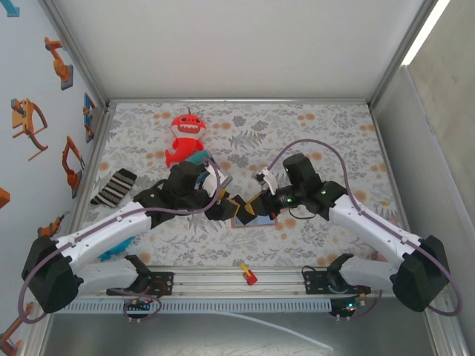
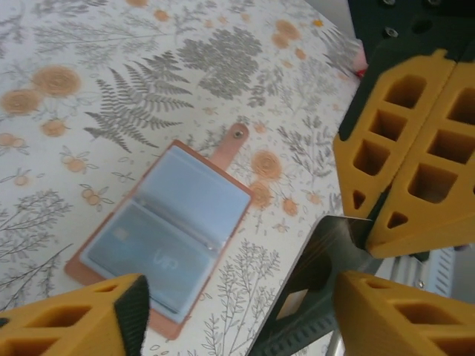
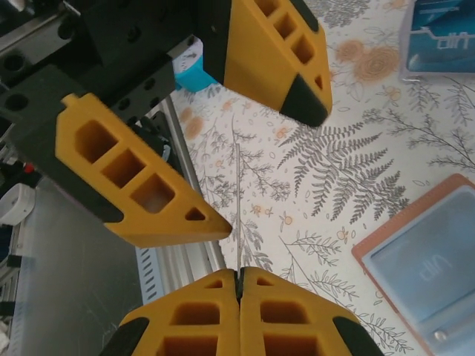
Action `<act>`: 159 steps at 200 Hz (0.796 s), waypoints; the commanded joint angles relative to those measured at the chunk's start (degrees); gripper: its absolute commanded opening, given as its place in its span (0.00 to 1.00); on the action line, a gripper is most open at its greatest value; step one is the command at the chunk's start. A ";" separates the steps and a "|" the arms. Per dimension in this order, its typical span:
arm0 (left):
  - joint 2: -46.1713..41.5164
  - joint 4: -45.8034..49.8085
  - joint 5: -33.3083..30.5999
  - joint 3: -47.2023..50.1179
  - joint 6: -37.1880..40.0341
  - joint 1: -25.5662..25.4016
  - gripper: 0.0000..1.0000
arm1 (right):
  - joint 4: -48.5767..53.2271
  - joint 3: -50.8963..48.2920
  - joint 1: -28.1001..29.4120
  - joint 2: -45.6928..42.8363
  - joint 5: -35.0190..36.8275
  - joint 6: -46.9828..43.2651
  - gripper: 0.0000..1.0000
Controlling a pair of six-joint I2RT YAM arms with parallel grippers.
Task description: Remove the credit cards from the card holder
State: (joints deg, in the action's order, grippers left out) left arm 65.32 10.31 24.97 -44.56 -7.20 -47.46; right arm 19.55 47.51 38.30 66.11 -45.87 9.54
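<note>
Right gripper clenched on credit card, edge-on. Left gripper fingers apart, straddling it. Card holder open flat on table below. We'd close left squarely on card faces before right releases, no twist.

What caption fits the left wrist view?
Card holder lies open on floral cloth; shut right gripper pinches a dark card.
</note>
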 commanded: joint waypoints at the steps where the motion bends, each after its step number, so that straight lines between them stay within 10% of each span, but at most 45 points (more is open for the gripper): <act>1: -0.02 0.74 6.40 -1.52 1.55 0.44 0.53 | 1.11 1.98 0.28 0.02 -3.77 -3.93 0.00; 56: -0.02 0.40 9.15 -0.73 1.69 0.47 0.04 | 0.15 1.79 0.28 0.14 -2.49 -5.06 0.00; 107: -3.82 -2.62 5.25 1.82 -0.37 0.76 0.00 | -0.72 -0.18 0.17 -4.25 10.45 -0.76 0.39; 159: -15.35 -15.28 -7.20 9.47 -9.17 0.95 0.00 | -19.80 -9.66 0.08 -10.68 15.36 15.27 0.47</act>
State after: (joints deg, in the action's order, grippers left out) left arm 54.83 4.45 25.15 -38.20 -10.07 -46.83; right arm 11.94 42.17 38.20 56.69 -33.74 14.24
